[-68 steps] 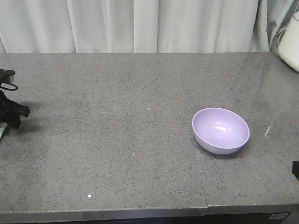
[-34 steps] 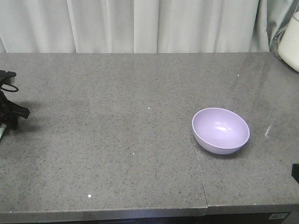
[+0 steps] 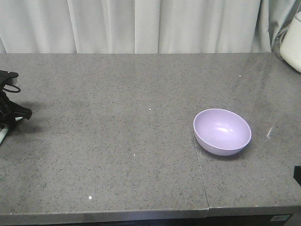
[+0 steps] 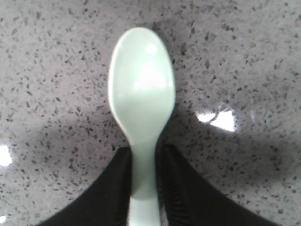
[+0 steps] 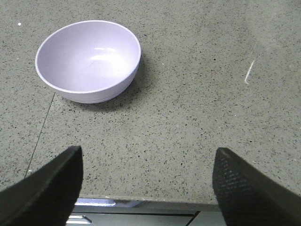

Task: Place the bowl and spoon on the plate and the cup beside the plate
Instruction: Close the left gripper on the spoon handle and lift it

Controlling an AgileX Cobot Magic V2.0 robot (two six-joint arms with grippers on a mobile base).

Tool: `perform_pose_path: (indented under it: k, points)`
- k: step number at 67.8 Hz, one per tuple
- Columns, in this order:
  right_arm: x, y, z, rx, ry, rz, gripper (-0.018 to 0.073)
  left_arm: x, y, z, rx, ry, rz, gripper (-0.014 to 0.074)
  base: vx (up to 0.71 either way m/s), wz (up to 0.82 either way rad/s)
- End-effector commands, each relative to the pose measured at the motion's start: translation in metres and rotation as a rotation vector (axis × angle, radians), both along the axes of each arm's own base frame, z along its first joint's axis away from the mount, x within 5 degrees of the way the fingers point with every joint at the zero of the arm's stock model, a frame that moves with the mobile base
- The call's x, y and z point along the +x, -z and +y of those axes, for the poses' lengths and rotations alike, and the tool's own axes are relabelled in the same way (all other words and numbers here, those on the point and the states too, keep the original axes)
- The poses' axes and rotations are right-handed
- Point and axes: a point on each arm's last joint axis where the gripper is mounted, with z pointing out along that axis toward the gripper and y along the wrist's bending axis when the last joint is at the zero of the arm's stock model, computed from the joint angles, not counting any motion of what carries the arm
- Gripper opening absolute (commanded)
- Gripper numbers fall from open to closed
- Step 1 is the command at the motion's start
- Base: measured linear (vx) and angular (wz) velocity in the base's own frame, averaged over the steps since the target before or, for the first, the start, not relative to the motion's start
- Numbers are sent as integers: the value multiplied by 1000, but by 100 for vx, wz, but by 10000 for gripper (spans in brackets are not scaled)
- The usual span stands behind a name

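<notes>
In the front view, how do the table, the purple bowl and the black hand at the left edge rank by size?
1. Table
2. Bowl
3. Left hand, though the picture edge cuts it off, so its place below the bowl is unsure.

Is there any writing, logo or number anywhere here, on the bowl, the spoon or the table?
None can be read.
The pale lavender plastic bowl and the mint-green plastic spoon are plain.
A small pale sticker below the grey speckled table's front edge is too small to read.
</notes>
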Motion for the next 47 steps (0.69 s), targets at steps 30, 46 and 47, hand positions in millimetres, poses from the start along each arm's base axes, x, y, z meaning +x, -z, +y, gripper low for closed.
perform_pose_path:
  k: [30, 46, 47]
  points:
    - [5, -14, 0, 5, 2, -80, 561, -27, -86, -16, -83, -2, -202, 52, 0, 0]
    - [6, -14, 0, 5, 2, -82, 561, -72, -130, -39, -197, 122, -389, 56, 0, 0]
    - [6, -14, 0, 5, 2, -82, 561, -75, -132, -41, -199, 130, -406, 56, 0, 0]
